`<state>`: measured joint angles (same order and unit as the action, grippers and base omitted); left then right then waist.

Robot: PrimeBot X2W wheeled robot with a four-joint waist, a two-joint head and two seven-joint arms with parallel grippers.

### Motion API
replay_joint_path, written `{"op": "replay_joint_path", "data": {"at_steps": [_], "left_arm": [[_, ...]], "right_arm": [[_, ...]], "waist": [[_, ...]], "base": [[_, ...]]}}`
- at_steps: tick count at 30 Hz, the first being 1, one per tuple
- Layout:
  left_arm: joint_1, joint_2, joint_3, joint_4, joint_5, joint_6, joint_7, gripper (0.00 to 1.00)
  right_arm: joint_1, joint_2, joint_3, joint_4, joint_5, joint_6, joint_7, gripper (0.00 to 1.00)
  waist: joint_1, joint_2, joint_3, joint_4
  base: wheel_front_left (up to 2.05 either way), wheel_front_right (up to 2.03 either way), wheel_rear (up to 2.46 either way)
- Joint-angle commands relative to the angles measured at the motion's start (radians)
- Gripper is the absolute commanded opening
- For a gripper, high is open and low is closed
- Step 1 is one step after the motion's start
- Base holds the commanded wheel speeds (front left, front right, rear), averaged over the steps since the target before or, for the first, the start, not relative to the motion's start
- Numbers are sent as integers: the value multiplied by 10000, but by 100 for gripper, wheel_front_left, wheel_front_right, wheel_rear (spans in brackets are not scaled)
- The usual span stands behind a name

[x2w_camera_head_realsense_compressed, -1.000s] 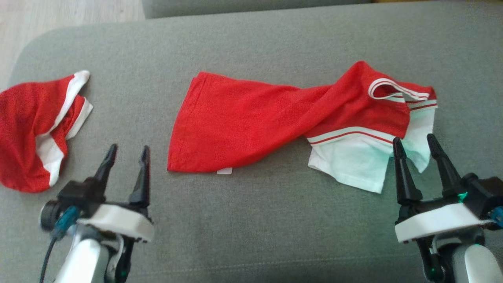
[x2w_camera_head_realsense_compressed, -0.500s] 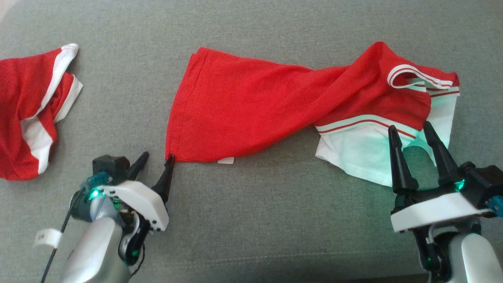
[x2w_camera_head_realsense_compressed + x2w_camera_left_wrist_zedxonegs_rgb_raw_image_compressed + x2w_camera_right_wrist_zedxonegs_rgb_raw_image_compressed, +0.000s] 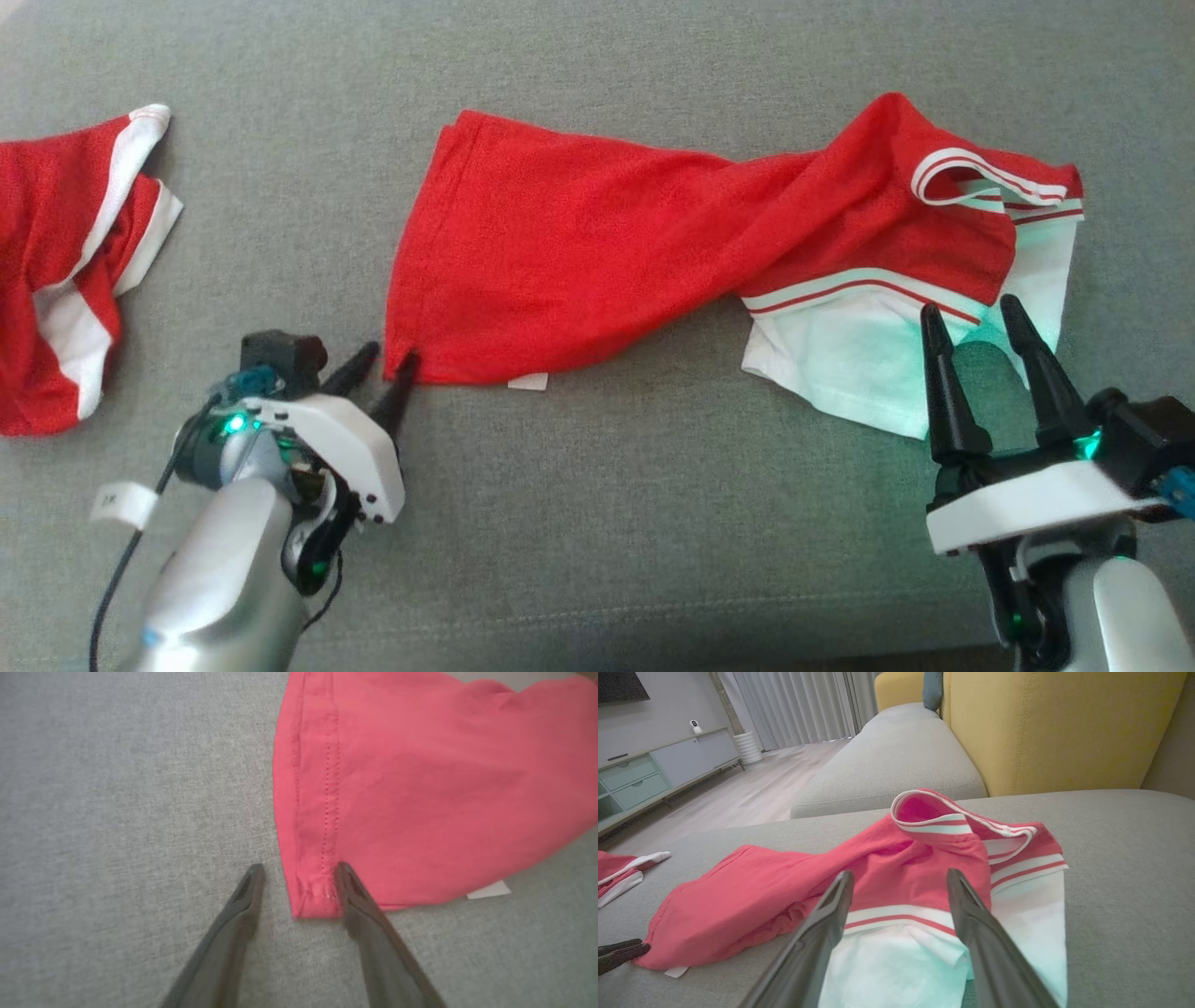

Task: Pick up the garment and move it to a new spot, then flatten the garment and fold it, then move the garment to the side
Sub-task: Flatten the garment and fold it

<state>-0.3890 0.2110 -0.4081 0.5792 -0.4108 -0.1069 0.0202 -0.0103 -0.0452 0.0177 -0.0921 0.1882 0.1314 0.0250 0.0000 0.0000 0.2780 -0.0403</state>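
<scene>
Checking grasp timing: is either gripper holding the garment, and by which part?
Nothing held yet: left gripper straddles the garment at its hem corner, jaws apart; right gripper open.

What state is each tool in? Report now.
Left tool: open, astride the hem corner of the red garment, not gripping it.
Right tool: open, holding nothing, at the garment's white end.

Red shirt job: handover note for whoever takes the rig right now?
Left gripper: open, straddling the near hem corner of the red shirt, no grip yet.
Right gripper: open over the shirt's white end, holding nothing.
Shirt lies twisted on the grey sofa cushion; another red-and-white garment at its left.
Done: nothing. Left: pick up, move, flatten, fold, set aside.
</scene>
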Motion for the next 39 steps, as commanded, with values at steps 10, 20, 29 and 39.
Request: {"op": "replay_joint_path", "data": {"at_steps": [10, 20, 29, 39], "left_arm": [[74, 215, -250, -173, 46, -23, 303, 0], [34, 192, -288, -582, -31, 102, 217, 0], [4, 240, -189, -819, -120, 245, -36, 0], [273, 576, 483, -2727, -294, 807, -898, 0]], "right_arm": [[300, -51, -297, 822, -57, -7, 1257, 100], [75, -51, -293, 1777, 232, -7, 2396, 100], [-293, -51, -178, 2462, 542, -7, 2475, 0], [-505, -51, -280, 497, 545, -7, 1523, 0]], "waist": [[0, 0, -64, 94], [0, 0, 161, 274], [0, 0, 294, 373], [0, 0, -310, 244]], "base": [[0, 0, 0], [0, 0, 0], [0, 0, 0], [0, 0, 0]]}}
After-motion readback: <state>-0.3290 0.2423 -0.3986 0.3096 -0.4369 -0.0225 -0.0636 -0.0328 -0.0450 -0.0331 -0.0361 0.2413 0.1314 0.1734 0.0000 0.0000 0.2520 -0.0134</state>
